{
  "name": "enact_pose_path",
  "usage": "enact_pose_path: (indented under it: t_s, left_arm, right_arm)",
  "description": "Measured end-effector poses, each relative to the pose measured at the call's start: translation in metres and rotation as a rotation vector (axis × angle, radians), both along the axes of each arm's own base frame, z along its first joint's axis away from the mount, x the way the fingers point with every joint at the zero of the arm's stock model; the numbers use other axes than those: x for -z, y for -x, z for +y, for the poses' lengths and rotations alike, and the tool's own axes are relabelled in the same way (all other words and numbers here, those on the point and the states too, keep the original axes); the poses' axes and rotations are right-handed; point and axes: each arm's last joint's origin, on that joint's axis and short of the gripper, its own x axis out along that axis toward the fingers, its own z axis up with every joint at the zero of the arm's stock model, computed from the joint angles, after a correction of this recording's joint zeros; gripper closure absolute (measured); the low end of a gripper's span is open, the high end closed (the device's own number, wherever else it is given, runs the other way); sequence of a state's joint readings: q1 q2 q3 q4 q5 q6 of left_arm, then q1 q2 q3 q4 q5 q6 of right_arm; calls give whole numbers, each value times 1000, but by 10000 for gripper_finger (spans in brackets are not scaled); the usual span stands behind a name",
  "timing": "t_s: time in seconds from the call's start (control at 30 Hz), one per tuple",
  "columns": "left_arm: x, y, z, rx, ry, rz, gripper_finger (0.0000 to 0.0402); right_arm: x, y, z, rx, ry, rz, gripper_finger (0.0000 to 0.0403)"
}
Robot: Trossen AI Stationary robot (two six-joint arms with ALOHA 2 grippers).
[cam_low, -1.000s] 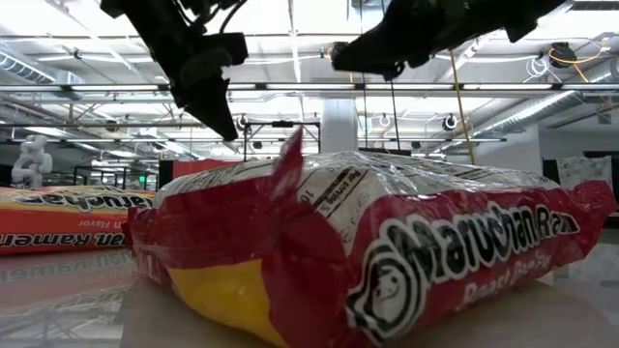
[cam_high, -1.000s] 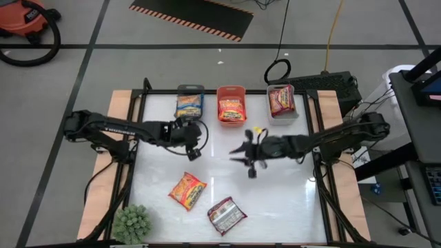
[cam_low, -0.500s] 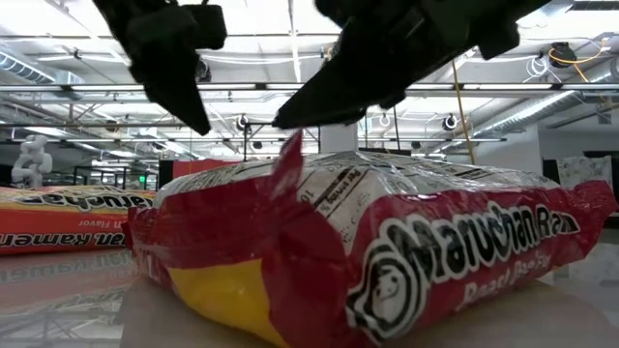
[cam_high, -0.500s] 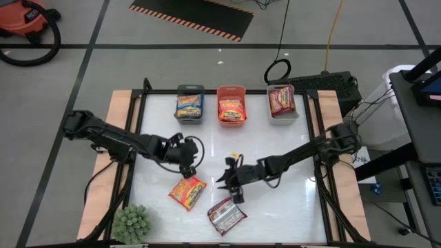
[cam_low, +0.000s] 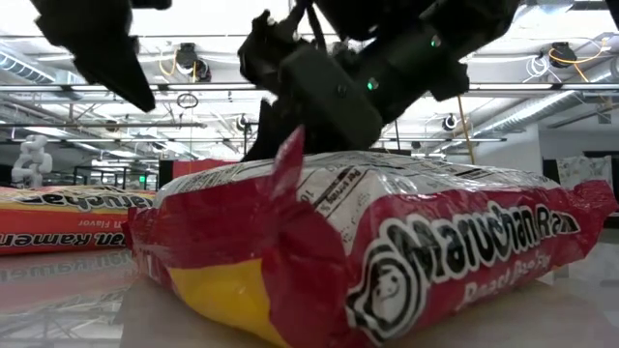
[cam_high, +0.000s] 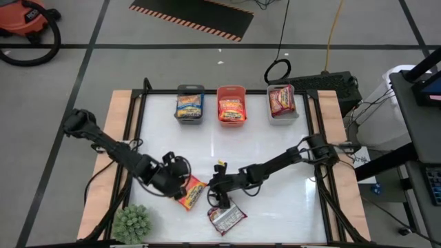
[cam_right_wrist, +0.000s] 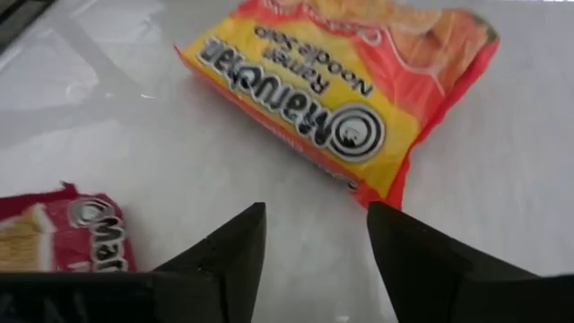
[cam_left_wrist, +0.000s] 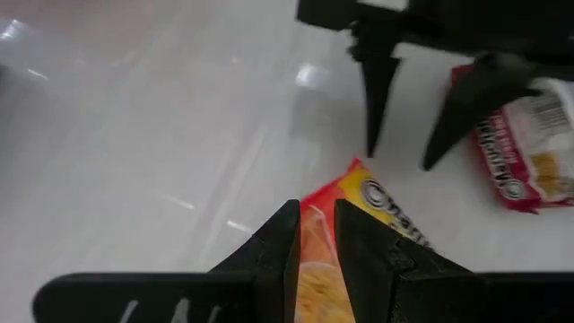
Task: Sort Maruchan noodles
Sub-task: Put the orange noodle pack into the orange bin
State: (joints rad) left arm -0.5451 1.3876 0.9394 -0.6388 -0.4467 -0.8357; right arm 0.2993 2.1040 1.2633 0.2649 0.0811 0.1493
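Two Maruchan noodles packets lie flat on the white table near its front edge: an orange-yellow one (cam_high: 193,194) and a red-silver one (cam_high: 226,217). My left gripper (cam_high: 180,187) hangs over the orange packet's (cam_left_wrist: 377,211) left end, clear above it. Its fingers (cam_left_wrist: 316,224) stand only a narrow gap apart with nothing between them. My right gripper (cam_high: 219,197) is open and low over bare table between the two packets. In its wrist view the orange packet (cam_right_wrist: 341,90) lies ahead of the gripper (cam_right_wrist: 314,235) and the red one (cam_right_wrist: 63,238) beside it.
Along the far edge stand three bins: a grey one (cam_high: 189,103) with a blue-yellow packet, an orange one (cam_high: 231,103) with an orange packet, a grey one (cam_high: 281,101) with a red packet. A green plant (cam_high: 131,224) sits at the near left corner.
My left gripper has swung from the far left part of the table toward the near edge, ending over the orange packet. My right gripper has travelled from mid-table toward the near edge and left, sinking low beside the red packet. Both packets have stayed where they were.
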Motion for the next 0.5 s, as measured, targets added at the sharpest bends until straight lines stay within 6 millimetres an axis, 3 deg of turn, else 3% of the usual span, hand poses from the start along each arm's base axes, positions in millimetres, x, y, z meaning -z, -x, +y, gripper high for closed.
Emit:
enact_pose_path:
  t_s: [0.27, 0.5]
  left_arm:
    - [-1, 14, -23, -57, 36, -75, 325]
    - [-2, 30, -44, -73, 63, -140, 325]
  right_arm:
    - [25, -7, -4, 73, 1, -20, 212]
    - [27, -9, -5, 140, 10, -50, 212]
